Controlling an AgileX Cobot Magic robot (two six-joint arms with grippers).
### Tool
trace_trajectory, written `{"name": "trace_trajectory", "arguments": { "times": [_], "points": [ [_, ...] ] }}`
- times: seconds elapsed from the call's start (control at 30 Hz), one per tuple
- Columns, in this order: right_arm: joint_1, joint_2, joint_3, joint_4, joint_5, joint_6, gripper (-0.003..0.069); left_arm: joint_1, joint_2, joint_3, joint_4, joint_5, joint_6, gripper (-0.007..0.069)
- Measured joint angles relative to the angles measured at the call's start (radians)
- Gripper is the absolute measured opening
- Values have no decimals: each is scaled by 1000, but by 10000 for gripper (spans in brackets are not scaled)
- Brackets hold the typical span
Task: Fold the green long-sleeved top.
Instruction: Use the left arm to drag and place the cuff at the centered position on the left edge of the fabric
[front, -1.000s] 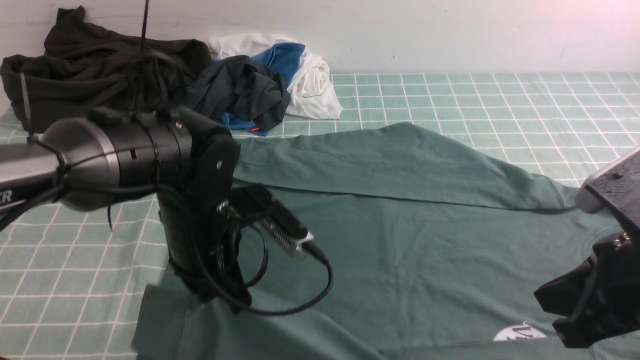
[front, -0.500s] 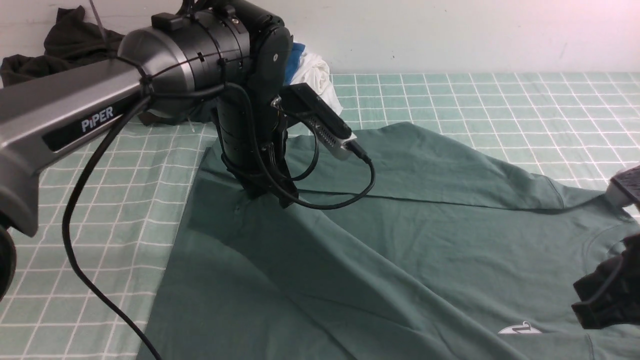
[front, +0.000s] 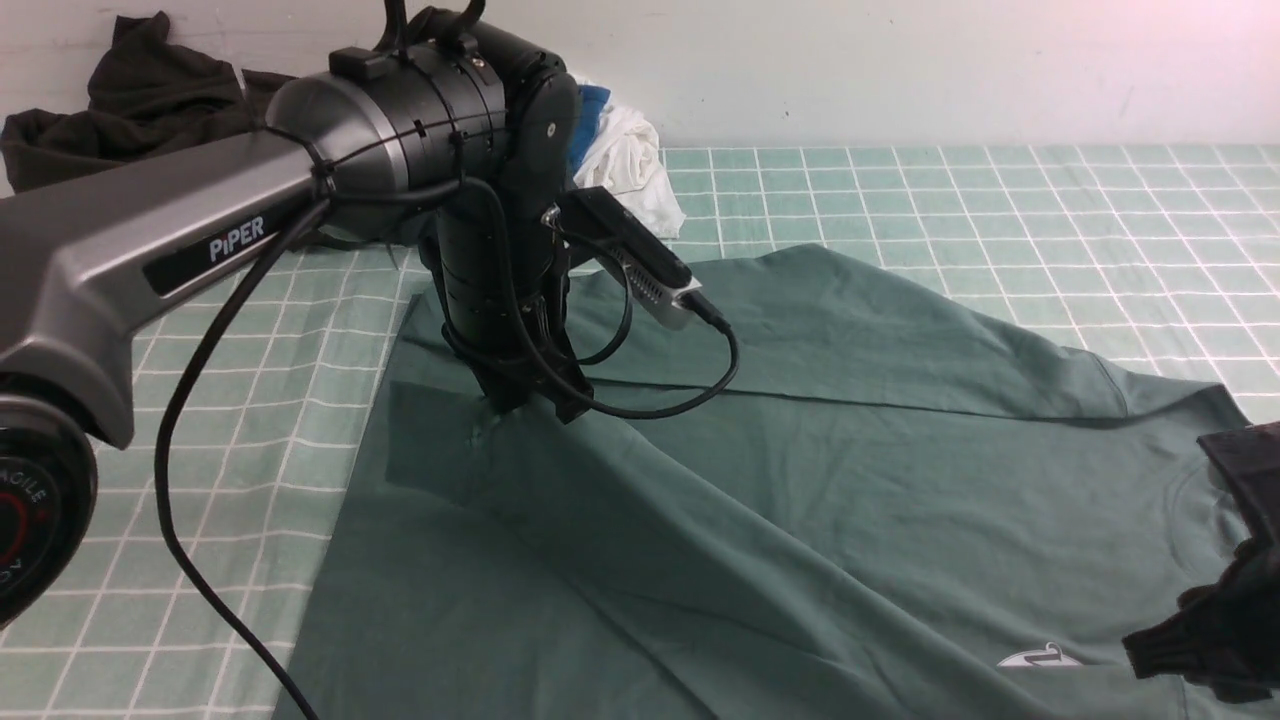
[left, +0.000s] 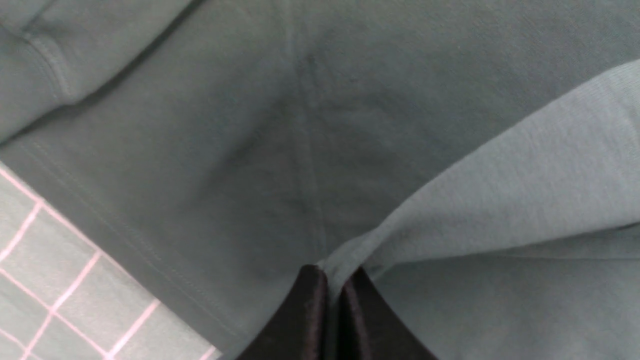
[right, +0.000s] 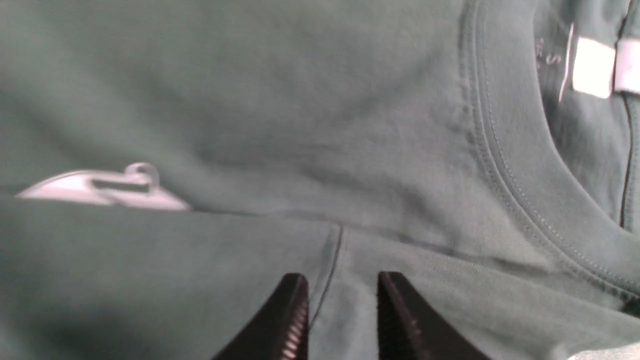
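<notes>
The green long-sleeved top (front: 850, 480) lies spread over the checked table, one sleeve folded across its far side. My left gripper (front: 522, 405) stands over the top's left part, shut on a pinched ridge of its fabric. In the left wrist view the black jaws (left: 334, 274) squeeze that pale fold, with the top (left: 300, 125) beneath. My right gripper (front: 1190, 650) sits at the near right edge beside the white chest logo (front: 1038, 657). Its jaws (right: 343, 281) stand open just over a seam of the top (right: 300, 100), gripping nothing. The ribbed collar (right: 505, 165) and white neck tag (right: 592, 67) show beyond.
A heap of other clothes lies at the back left against the wall: a blackish garment (front: 130, 110), a white cloth (front: 630, 165) and a bit of blue (front: 592, 105). The green-and-white checked tablecloth (front: 1000, 200) stretches bare to the back right.
My left gripper carried the top's near-left edge up and away over the body, then settled a little lower. My right gripper's jaws opened, and it sank toward the near edge.
</notes>
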Motion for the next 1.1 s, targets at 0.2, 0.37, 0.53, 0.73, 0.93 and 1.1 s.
{"name": "trace_trajectory", "arguments": {
  "times": [0.2, 0.37, 0.53, 0.73, 0.93, 1.1],
  "points": [
    [0, 164, -33, -43, -24, 98, 345, 25, 0, 0, -56, 3, 1, 10],
    [0, 218, -80, -35, -9, 94, 344, 34, 0, 0, -82, 4, 7, 10],
    [0, 223, -87, 16, -2, 46, 249, 36, 0, 0, -84, 4, 20, 10],
    [0, 222, -89, 44, -3, 22, 67, 36, 0, 0, -89, 4, 40, 10],
    [1, 215, -89, 27, 2, 27, 3, 36, 0, 0, -90, 4, 41, 10],
    [1, 163, -77, -57, 122, 85, 0, 36, 0, 0, -92, 4, 41, 10]
  ]
}}
